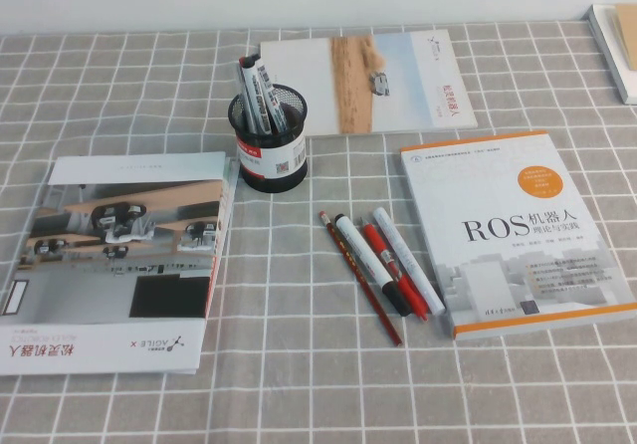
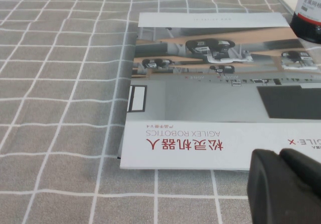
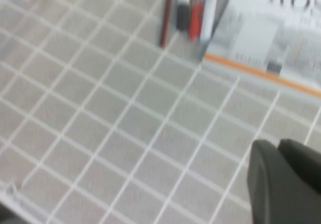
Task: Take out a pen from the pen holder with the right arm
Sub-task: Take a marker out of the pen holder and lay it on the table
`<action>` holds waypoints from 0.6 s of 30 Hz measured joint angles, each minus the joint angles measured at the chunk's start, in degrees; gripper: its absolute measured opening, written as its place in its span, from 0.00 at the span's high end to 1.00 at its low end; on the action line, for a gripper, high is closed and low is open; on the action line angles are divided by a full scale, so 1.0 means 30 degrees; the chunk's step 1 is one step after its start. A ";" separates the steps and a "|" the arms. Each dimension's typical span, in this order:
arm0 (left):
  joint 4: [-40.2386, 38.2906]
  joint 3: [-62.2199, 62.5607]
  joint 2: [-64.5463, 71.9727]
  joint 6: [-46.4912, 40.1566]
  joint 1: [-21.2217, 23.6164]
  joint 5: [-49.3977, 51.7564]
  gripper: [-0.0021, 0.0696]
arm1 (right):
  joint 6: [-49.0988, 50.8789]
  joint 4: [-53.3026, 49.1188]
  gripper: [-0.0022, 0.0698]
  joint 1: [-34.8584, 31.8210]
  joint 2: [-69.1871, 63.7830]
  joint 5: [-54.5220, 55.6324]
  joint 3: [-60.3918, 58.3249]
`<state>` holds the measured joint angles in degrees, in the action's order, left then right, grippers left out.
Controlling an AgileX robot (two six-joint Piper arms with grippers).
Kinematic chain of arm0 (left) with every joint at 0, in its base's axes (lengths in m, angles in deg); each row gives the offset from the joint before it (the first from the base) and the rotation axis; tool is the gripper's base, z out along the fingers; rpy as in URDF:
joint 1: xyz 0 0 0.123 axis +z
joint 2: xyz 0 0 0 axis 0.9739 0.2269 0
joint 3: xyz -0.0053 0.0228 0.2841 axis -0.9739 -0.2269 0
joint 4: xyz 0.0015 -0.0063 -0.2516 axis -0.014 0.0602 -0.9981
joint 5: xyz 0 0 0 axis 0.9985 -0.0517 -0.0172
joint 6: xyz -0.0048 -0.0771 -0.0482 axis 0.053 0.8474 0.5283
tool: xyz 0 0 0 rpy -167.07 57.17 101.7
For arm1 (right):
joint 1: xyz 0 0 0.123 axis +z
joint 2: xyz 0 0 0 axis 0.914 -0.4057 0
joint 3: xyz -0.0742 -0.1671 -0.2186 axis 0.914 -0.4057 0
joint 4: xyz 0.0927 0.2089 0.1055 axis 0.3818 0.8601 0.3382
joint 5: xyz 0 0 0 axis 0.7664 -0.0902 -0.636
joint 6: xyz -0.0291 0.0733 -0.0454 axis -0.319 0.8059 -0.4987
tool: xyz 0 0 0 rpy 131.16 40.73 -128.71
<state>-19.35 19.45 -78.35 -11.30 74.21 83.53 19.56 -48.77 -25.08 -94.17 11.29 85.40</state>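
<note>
A black mesh pen holder [image 1: 269, 140] stands at the middle back of the checked cloth, with dark pens [image 1: 261, 94] sticking out of it. Several loose pens and a pencil [image 1: 383, 270] lie side by side between the holder and the ROS book. Neither arm shows in the high view. In the right wrist view my right gripper [image 3: 278, 144] is shut on nothing, over bare cloth just short of the loose pens [image 3: 188, 8]. In the left wrist view my left gripper [image 2: 278, 154] is shut and empty at the near edge of the AgileX booklet [image 2: 210, 83]. The holder's base [image 2: 308, 13] shows beyond it.
The white and orange ROS book [image 1: 518, 230] lies to the right of the loose pens and also shows in the right wrist view [image 3: 281, 28]. A thin magazine [image 1: 368, 81] lies behind the holder, the AgileX booklet [image 1: 119, 255] at the left, and a white book [image 1: 617, 46] at the far right.
</note>
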 joint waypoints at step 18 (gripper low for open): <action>0.0000 0.0000 0.0000 0.0000 0.0000 0.0000 0.98 | 0.0047 0.0477 0.99 -0.4440 0.1846 0.7116 -0.6258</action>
<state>-19.35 19.45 -78.35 -11.30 74.21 83.53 19.70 -47.34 -38.39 -88.64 32.64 66.63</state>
